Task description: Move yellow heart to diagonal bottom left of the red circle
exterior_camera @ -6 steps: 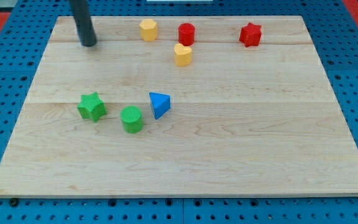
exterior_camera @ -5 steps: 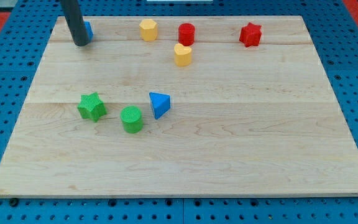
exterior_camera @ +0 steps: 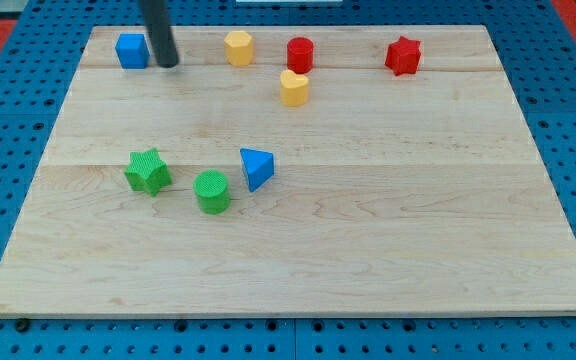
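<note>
The yellow heart (exterior_camera: 294, 88) lies near the view's top, just below and slightly left of the red circle (exterior_camera: 300, 53). My tip (exterior_camera: 167, 64) rests on the board at the upper left, right beside a blue cube (exterior_camera: 132, 50) and left of a yellow hexagon (exterior_camera: 239, 47). The tip is well to the left of the yellow heart and touches no block that I can see.
A red star (exterior_camera: 403, 55) sits at the upper right. A green star (exterior_camera: 148, 170), a green circle (exterior_camera: 212, 191) and a blue triangle (exterior_camera: 257, 167) form a group at the lower left of the wooden board (exterior_camera: 388, 200).
My tip has moved right along the board's top edge, uncovering the blue cube it had hidden. No block has shifted.
</note>
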Controlling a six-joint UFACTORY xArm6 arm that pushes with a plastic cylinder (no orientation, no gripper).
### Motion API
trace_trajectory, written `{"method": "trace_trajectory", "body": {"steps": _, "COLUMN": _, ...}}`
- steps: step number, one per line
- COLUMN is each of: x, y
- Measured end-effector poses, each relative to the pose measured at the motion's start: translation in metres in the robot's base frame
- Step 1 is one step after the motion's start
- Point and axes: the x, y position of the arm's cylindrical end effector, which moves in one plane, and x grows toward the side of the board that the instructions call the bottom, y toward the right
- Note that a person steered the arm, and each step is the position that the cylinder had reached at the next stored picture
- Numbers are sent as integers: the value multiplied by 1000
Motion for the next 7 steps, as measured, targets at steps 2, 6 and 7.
{"method": "trace_trajectory", "body": {"steps": 2, "x": -60, "y": 76}}
{"method": "trace_trajectory", "body": {"steps": 6, "x": 71, "y": 157}}
{"method": "trace_trajectory", "body": {"steps": 7, "x": 47, "y": 121}}
